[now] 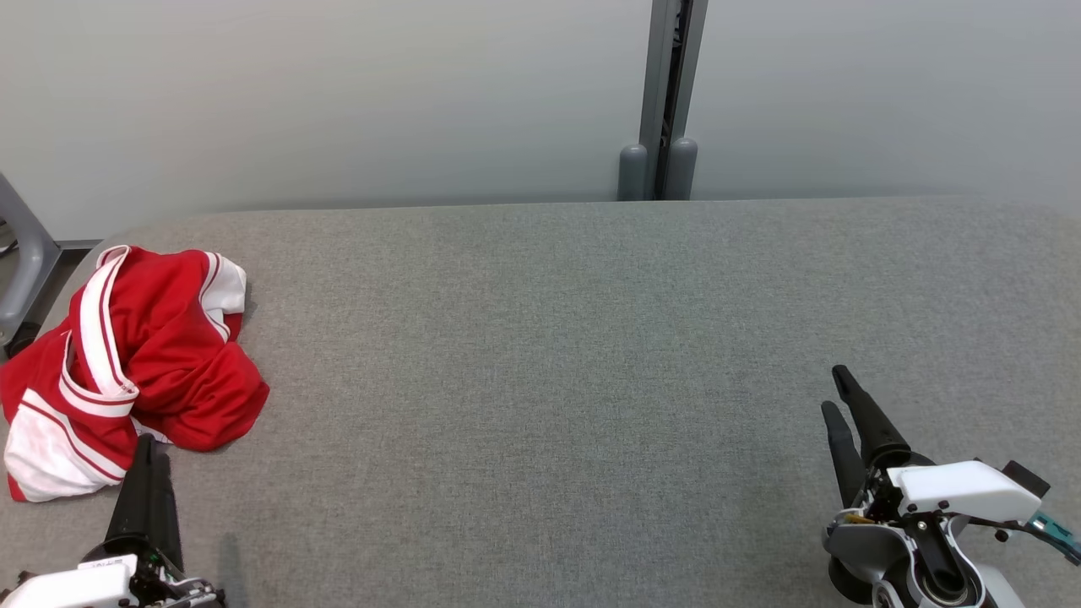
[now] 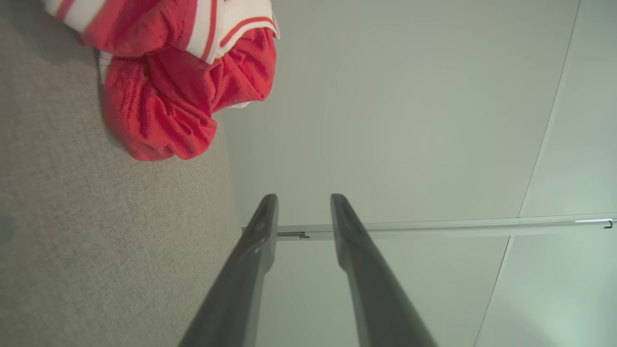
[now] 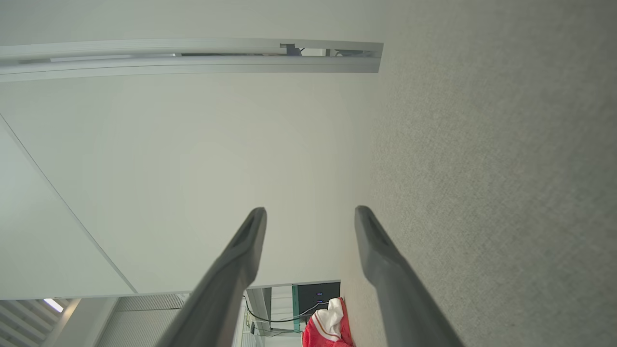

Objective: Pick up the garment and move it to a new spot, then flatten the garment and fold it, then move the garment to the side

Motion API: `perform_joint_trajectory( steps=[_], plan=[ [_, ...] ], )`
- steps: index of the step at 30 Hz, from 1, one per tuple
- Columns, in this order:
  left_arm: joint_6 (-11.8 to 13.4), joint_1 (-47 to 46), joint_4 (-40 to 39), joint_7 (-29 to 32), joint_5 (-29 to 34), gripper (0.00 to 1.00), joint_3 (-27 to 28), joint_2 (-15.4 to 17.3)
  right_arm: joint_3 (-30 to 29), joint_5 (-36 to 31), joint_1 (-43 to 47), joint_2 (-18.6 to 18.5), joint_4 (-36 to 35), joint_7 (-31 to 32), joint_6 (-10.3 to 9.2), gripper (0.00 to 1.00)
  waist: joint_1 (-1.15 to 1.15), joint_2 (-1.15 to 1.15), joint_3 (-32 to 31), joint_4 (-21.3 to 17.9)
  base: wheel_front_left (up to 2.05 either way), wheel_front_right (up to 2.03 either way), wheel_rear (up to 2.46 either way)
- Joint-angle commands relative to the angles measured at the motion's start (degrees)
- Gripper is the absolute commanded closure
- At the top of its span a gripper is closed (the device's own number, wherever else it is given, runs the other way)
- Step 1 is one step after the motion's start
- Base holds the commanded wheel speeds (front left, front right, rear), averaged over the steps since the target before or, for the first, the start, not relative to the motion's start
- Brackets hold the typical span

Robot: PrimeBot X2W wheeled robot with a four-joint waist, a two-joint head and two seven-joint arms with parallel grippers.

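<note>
The crumpled red-and-white jersey [image 1: 143, 355] is lying at nine o'clock on the grey worktop [image 1: 549, 338]. The left gripper [image 1: 146, 443] is hovering just beside its near edge, jaws slightly parted and empty; widening them before biting a thick fold seems wise. The right gripper [image 1: 834, 390] is sitting at four o'clock, jaws wide, empty.

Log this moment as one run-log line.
stage: pre-pickup | garment: crumpled, left end of table | left fingers: open, empty, near garment, not touching | right fingers: open, empty, table's right side
</note>
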Motion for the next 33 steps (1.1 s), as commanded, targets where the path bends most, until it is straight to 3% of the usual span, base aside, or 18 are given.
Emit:
perform_joint_trajectory(
  steps=[1,17,33],
  plan=[
    [-0.01,-1.13,-1.18,-0.68,0.23,0.00,-0.62,0.60,0.15,0.09,-1.21,-0.24,-1.52,-0.58,0.16,0.00,0.00,0.00,0.00,0.00,0.00,0.00,0.00],
    [-0.03,-2.02,-3.15,-5.88,3.61,0.00,-5.17,1.02,0.61,2.85,0.06,-0.39,-7.25,-4.25,0.20,0.00,0.00,0.00,0.04,0.03,0.00,0.00,0.00],
    [-0.05,-2.39,-5.00,-9.90,12.89,0.00,-8.14,1.07,0.25,-5.94,0.90,-0.53,-10.49,-7.19,0.24,0.00,0.00,0.00,0.08,-0.14,0.00,0.00,0.00]
  ],
)
